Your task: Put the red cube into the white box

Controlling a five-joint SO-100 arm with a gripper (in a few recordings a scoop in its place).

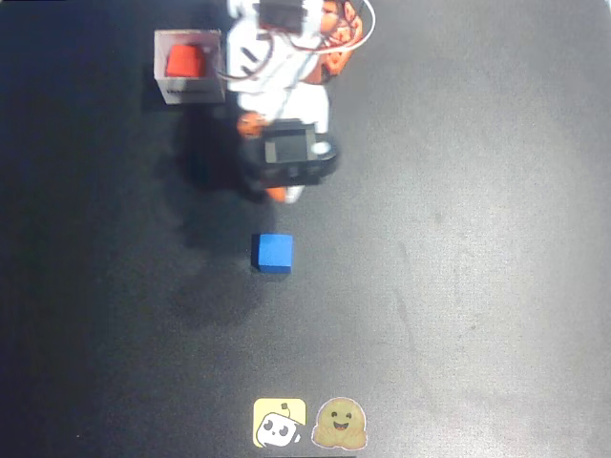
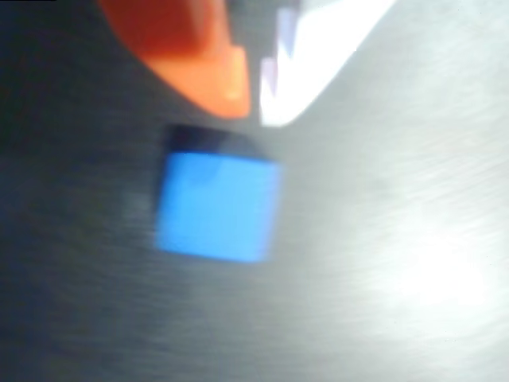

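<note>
Resting inside the white box: the red cube, seen from overhead at the top left of the dark worktop; the cube sits toward the lower edge of the box's opening, with the pale outer wall showing below it.
White box: square, thin walls, standing just left of the arm's white body in the overhead view; apart from the end effector.
Arm: white and orange, reaching down the picture from the top centre in the overhead view; a black block at the wrist covers most of what lies under it.
End effector: in the wrist view one orange finger on the left and one white finger on the right, tips drawn close with a thin dark gap between them; nothing held. In the overhead view the orange tip peeks out below the black block.
Blue cube: on the worktop just below the fingertips in the wrist view, not touched by them; picture blurred, edges soft. In the overhead view it lies near the middle, a short way below the orange tip.
Stickers: two at the bottom edge of the overhead view, a yellow one and a tan smiling one, side by side, well apart from the blue cube.
Worktop: dark, matte, with a bright glare patch at the right of the wrist view.
</note>
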